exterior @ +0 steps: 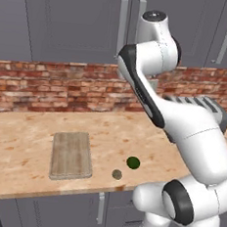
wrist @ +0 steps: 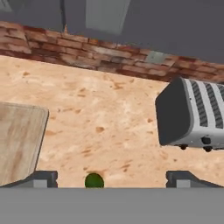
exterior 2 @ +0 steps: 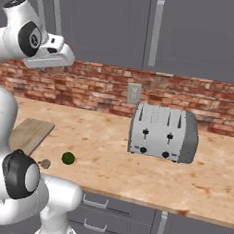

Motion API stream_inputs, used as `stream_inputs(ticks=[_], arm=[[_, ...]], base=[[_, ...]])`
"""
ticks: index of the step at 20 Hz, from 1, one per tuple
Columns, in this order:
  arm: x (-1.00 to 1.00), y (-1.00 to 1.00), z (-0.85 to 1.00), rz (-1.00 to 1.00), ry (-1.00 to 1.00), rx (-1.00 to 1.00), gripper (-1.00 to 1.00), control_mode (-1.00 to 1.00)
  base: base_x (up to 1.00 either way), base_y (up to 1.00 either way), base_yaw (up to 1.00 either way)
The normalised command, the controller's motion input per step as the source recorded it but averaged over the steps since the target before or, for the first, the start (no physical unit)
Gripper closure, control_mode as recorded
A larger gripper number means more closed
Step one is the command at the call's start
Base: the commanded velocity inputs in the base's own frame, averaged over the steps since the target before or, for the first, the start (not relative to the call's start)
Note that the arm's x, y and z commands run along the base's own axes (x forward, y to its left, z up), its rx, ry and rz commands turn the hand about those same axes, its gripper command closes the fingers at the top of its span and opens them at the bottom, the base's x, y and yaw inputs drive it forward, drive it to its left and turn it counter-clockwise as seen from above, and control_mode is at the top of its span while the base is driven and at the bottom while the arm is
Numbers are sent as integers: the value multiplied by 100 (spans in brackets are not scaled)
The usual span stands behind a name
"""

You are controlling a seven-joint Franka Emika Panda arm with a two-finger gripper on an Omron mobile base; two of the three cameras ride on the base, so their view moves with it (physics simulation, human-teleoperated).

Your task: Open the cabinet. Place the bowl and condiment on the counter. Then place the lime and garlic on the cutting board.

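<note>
Hand view shows the end effector (wrist: 111, 178) wide open and empty above the lime (wrist: 94, 180), just right of the cutting board (wrist: 19, 140); it should go to the cabinet handle and open the cabinet first.

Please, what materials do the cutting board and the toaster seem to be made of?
The cutting board looks like pale unvarnished wood: matte, with lengthwise grain. The toaster looks like brushed silver metal with darker grey end panels, perhaps plastic.

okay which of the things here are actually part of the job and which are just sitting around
Job: cabinet, doors shut; counter; board; lime and garlic, both on the counter beside the board.
Lying about: toaster; wall outlet.
</note>
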Motion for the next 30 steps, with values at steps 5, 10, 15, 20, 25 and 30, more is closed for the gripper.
stream_inputs(ticks=[5,10,15,20,25,30], arm=[[27,9,37,5,-26,0,-100,-100],[61,6,24,13,-26,0,-100,-100],[32,-10,28,3,-12,1,-100,-100],[51,0,0,0,0,0,-100,-100],[51,1,0,0,-3,0,-100,-100],[31,0,0,0,-4,0,-100,-100]], base=[[0,0,0],[0,0,0],[0,0,0],[0,0,0],[0,0,0],[0,0,0]])
